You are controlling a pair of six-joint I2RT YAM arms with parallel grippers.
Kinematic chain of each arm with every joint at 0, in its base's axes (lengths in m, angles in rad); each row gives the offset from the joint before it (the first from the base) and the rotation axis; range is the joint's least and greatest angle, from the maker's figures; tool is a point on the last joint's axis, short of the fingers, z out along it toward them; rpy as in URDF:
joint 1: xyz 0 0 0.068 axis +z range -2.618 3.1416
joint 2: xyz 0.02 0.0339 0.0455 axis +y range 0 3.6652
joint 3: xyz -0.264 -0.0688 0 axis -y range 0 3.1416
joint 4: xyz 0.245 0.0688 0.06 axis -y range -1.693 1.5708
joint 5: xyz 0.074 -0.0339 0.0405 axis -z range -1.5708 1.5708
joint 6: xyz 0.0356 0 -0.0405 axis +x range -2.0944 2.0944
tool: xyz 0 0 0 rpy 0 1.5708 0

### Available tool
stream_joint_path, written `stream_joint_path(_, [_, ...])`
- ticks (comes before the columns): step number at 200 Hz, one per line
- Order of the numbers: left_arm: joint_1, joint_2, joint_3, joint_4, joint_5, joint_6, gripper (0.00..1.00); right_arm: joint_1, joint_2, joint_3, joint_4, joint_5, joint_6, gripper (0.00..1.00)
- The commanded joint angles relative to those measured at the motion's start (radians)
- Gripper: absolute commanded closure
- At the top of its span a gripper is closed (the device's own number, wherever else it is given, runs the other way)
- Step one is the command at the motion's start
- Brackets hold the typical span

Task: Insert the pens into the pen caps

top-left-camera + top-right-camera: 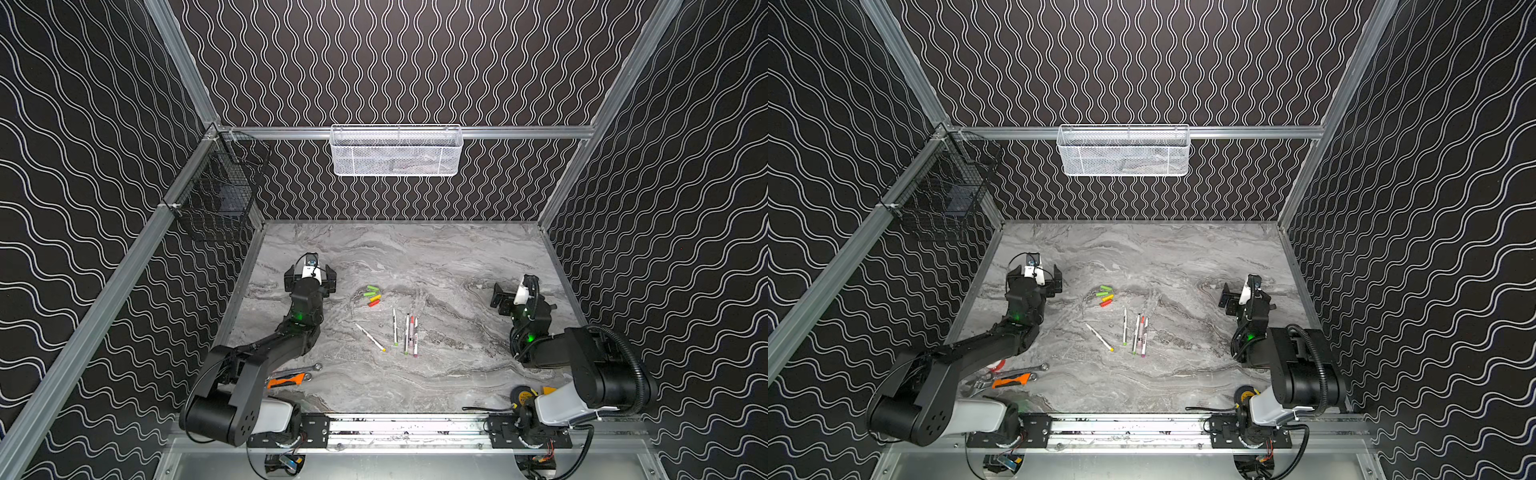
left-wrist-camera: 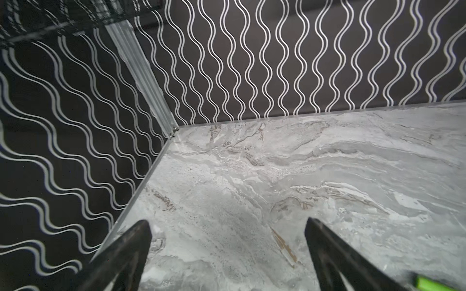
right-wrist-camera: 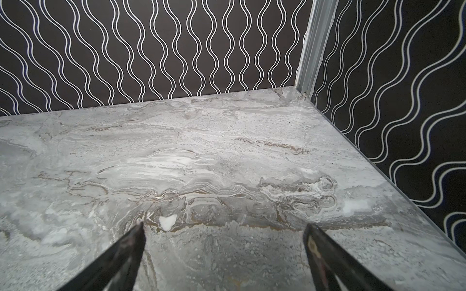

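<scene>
The pens (image 1: 406,334) lie flat near the middle of the worktop (image 1: 457,257), three close together side by side, one a little left of them and one more slanted and apart on the left. The pen caps (image 1: 375,298) sit in a small stack of rows just beyond them, slightly left: green, yellow and red.

The pens look light and stiff, with smooth round barrels that would likely roll or slip under a sideways nudge. Mid-barrel seems the best hold, leaving the writing end free. The slanted pen looks easiest to reach, since nothing crowds it. The caps are short, hard and light, so they may skid. A pinch across the closed end would keep the mouth clear.

The left tool (image 2: 227,221) hangs with its jaws spread wide and nothing between them, left of the caps. The right tool (image 3: 225,224) is likewise wide apart and empty, well off to the right.

Only the top views show pens and caps together. The left wrist view catches just the edge of a green cap (image 2: 428,283), while the right wrist view shows bare worktop and walls.
</scene>
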Motion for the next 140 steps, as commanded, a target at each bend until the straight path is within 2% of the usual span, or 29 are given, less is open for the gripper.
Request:
stream_joint_path(1, [-0.057, -0.027, 0.063, -0.193, -0.200, -0.054, 0.01, 0.000, 0.001, 0.002, 0.052, -0.002, 0.004, 0.00])
stream_joint_path(34, [-0.153, -0.042, 0.247, -0.628, -0.365, -0.264, 0.01, 0.000, 0.000, 0.005, 0.044, -0.003, 0.011, 0.00])
stream_joint_path(57, [-0.202, -0.066, 0.348, -0.899, -0.382, -0.421, 0.01, -0.021, -0.001, 0.010, 0.032, -0.012, 0.036, 0.00])
stream_joint_path(74, [-0.244, -0.092, 0.408, -1.069, -0.329, -0.517, 0.01, -0.037, 0.000, 0.011, 0.030, -0.032, 0.036, 0.00])
stream_joint_path(88, [-0.282, -0.112, 0.437, -1.154, -0.300, -0.545, 0.01, -0.036, 0.000, 0.014, 0.028, -0.031, 0.028, 0.00])
stream_joint_path(113, [-0.318, -0.152, 0.443, -1.228, -0.229, -0.544, 0.01, -0.034, -0.007, 0.008, 0.034, -0.027, 0.026, 0.00])
stream_joint_path(140, [-0.319, -0.202, 0.441, -1.278, -0.139, -0.528, 0.01, -0.024, -0.020, 0.019, 0.011, -0.015, 0.018, 0.00])
